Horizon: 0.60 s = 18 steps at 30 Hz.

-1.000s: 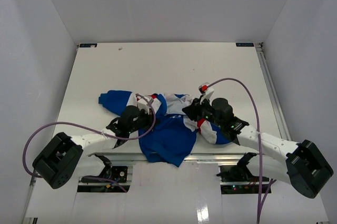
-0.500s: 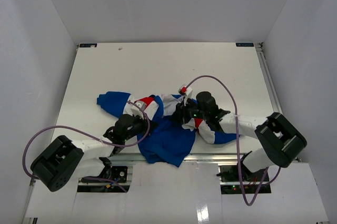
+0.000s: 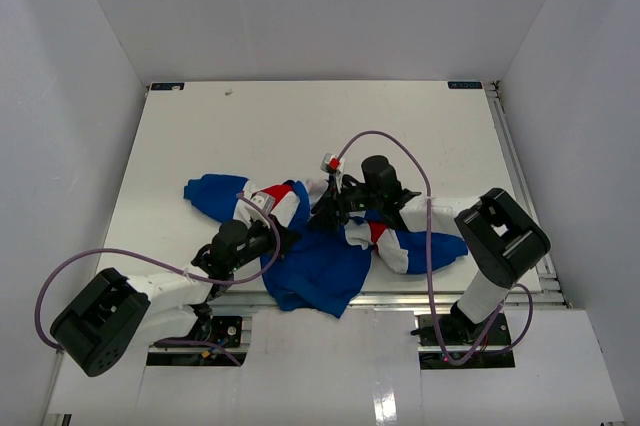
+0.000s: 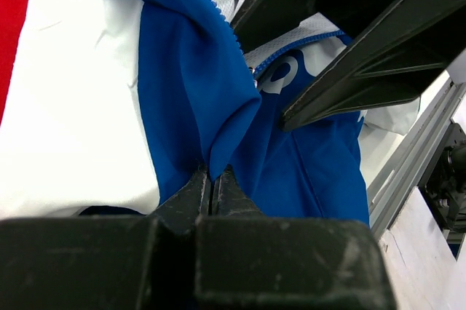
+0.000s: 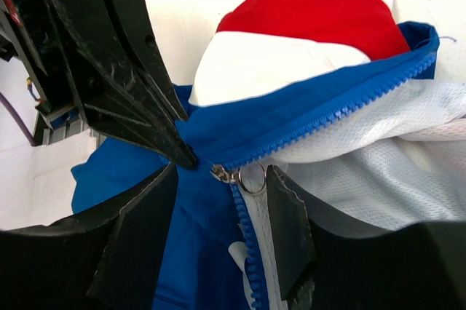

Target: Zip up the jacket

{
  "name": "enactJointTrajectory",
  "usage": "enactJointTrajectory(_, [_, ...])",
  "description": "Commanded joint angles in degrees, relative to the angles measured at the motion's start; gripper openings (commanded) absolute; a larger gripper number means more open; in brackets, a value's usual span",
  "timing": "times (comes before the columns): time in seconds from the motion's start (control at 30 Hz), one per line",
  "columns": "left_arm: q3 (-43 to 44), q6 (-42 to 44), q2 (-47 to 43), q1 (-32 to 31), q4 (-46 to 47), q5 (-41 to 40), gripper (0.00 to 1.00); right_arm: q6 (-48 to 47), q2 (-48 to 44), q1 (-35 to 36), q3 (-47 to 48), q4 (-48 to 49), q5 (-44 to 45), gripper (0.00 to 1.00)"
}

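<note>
The jacket (image 3: 322, 268) lies crumpled near the table's front edge, blue with white and red panels. My left gripper (image 3: 278, 240) is shut on a fold of its blue fabric (image 4: 218, 117), just below the zipper's bottom end. My right gripper (image 3: 322, 214) reaches in from the right and stands open. In the right wrist view its jaws (image 5: 222, 179) straddle the zipper slider (image 5: 221, 173) and its metal ring pull (image 5: 253, 177), without closing on them. The blue zipper teeth (image 5: 328, 117) run open toward the collar, with white mesh lining (image 5: 393, 172) showing.
The white table (image 3: 300, 126) is walled on three sides. A metal rail (image 3: 400, 298) runs along the front edge just under the jacket. Purple cables (image 3: 390, 141) loop above both arms. A blue sleeve (image 3: 212, 189) stretches left, another (image 3: 445, 251) right.
</note>
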Motion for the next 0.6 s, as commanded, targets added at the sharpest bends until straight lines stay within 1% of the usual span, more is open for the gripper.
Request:
enactJointTrajectory(0.0, [-0.1,0.1,-1.8,-0.2,0.5,1.0,0.00,-1.1,1.3,-0.9,2.2,1.9,-6.1,0.57])
enactJointTrajectory(0.13, [0.4,0.2,-1.9,-0.2,-0.2,0.9,0.00,-1.8,2.0,-0.8,3.2,1.1,-9.0,0.52])
enactJointTrajectory(0.33, [0.8,0.2,-1.0,-0.1,-0.4,0.6,0.00,-1.8,3.3,-0.9,5.5,-0.8,-10.9,0.36])
enactJointTrajectory(0.37, [0.9,0.2,-0.8,-0.2,-0.4,0.6,0.00,-1.3,3.8,-0.8,6.1,-0.8,-11.6,0.32])
enactJointTrajectory(0.43, [0.9,0.2,-0.8,-0.2,-0.5,0.5,0.00,-1.1,4.5,-0.9,6.8,-1.8,-11.6,0.28])
enactJointTrajectory(0.53, [1.2,0.2,-1.0,-0.1,-1.0,0.5,0.00,-1.3,5.3,-0.9,6.8,-2.2,-11.6,0.28])
enactJointTrajectory(0.57, [1.2,0.2,-1.1,-0.2,-1.1,0.4,0.00,-1.3,5.5,-0.9,6.7,-2.3,-11.9,0.30])
